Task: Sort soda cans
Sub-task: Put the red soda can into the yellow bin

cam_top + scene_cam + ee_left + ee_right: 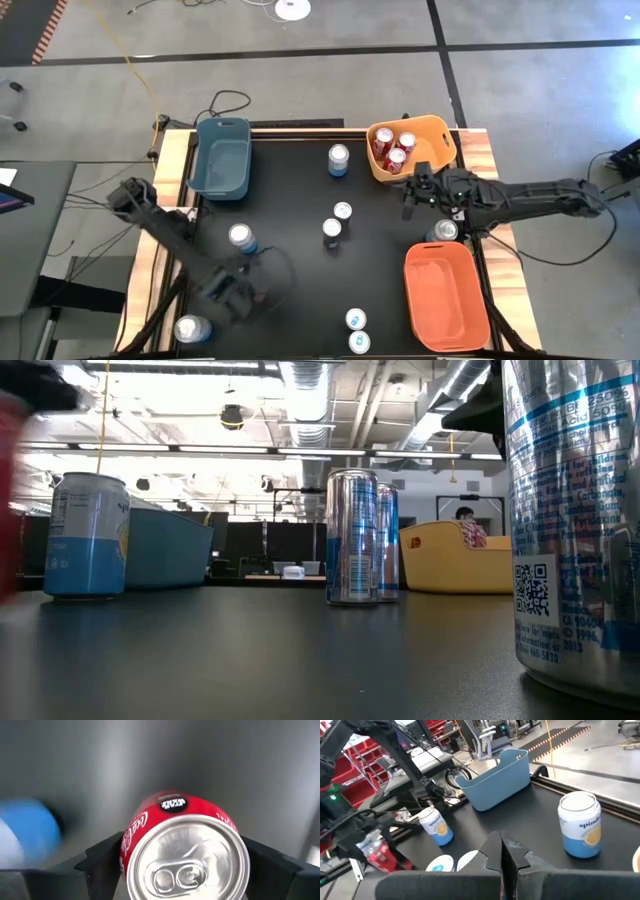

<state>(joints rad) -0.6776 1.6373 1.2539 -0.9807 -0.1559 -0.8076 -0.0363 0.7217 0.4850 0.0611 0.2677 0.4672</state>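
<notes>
the red can [182, 852] is held off the table between the left gripper [243, 288]'s fingers [102, 862], 1 each side, near the table's front left; the right gripper [502, 851]'s fingers are pressed together.

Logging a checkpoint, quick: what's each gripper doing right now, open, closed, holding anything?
Left gripper: fingers either side of a red can, holding it.
Right gripper: closed, empty, near the yellow bin.

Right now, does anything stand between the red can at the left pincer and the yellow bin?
Yes: two cans standing mid-table lie roughly on the straight line from the red can to the yellow bin.
</notes>
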